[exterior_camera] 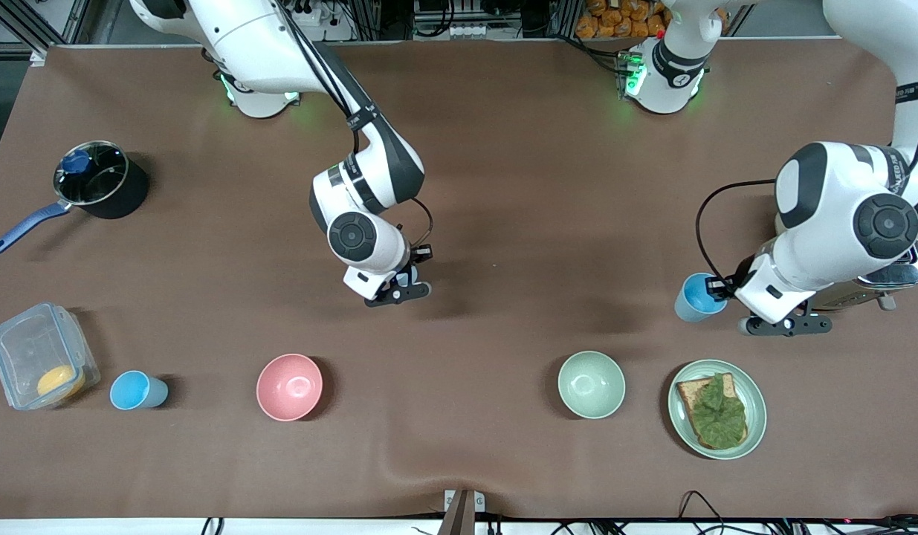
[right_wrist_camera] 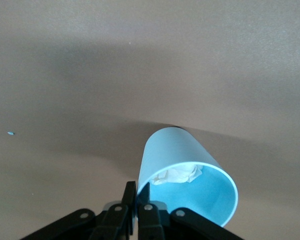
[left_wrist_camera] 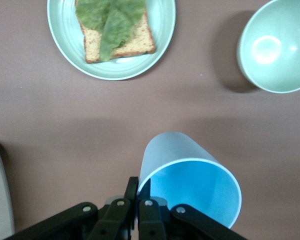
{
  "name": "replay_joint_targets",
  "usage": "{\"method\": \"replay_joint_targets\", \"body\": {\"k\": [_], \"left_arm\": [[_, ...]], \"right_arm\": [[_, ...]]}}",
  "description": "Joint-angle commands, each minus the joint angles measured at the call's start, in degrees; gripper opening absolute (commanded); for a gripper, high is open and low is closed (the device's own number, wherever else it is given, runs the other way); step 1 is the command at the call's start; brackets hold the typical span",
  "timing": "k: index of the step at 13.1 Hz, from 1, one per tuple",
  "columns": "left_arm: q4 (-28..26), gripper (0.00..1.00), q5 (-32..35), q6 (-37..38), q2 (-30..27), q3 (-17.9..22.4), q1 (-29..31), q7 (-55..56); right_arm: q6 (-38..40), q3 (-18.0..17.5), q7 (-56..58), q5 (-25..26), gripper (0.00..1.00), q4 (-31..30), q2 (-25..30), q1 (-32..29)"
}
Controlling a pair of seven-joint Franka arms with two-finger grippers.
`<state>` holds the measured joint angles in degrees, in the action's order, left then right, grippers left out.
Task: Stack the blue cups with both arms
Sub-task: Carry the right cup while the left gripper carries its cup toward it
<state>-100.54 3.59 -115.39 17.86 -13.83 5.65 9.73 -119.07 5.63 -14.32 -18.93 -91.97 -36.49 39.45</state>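
Note:
My left gripper (exterior_camera: 719, 288) (left_wrist_camera: 138, 187) is shut on the rim of a blue cup (exterior_camera: 696, 297) (left_wrist_camera: 190, 175). It holds the cup upright and empty over the table, beside the pale-green bowl and the plate. My right gripper (exterior_camera: 404, 282) (right_wrist_camera: 136, 192) is shut on the rim of a second blue cup (right_wrist_camera: 185, 170) with crumpled white paper inside. That cup sits low over the middle of the table, mostly hidden under the wrist in the front view. A third blue cup (exterior_camera: 137, 390) stands on the table beside the plastic box.
A pink bowl (exterior_camera: 289, 386) and a pale-green bowl (exterior_camera: 591, 384) (left_wrist_camera: 277, 47) sit nearer the front camera. Also here: a plate (exterior_camera: 681, 427) (left_wrist_camera: 162, 30) with toast and lettuce, a clear plastic box (exterior_camera: 39, 364), a lidded pot (exterior_camera: 94, 178), and a metal appliance (exterior_camera: 893, 276) by the left arm.

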Motion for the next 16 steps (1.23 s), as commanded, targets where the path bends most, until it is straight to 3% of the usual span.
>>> {"method": "replay_joint_targets", "body": {"k": [1,5,9,13,16], "left_arm": [[2.09,0.0,0.72,3.67,-1.16,-1.98,0.06,2.66],[5.26,0.0,0.63,7.02,-1.25,-6.11,0.06,7.22],[7.02,0.0,0.1,7.11,-0.11,-12.7,-2.12,23.98],[10.44,0.0,-0.08,6.41,3.04,-12.97,-9.85,34.88],[15.09,0.0,0.28,4.57,7.87,-12.71,-17.14,44.73]], "right_arm": [[-0.37,0.7,-1.14,-0.84,1.0,1.61,-1.57,0.98],[0.15,0.69,-1.23,-0.84,1.0,3.01,-1.22,0.81],[1.9,0.96,-1.14,-0.84,1.0,5.47,-0.25,-0.42],[14.37,1.05,-0.53,-0.84,1.0,11.1,2.29,-6.91],[17.81,1.05,1.39,-0.41,1.0,11.46,5.36,-12.79]]}}
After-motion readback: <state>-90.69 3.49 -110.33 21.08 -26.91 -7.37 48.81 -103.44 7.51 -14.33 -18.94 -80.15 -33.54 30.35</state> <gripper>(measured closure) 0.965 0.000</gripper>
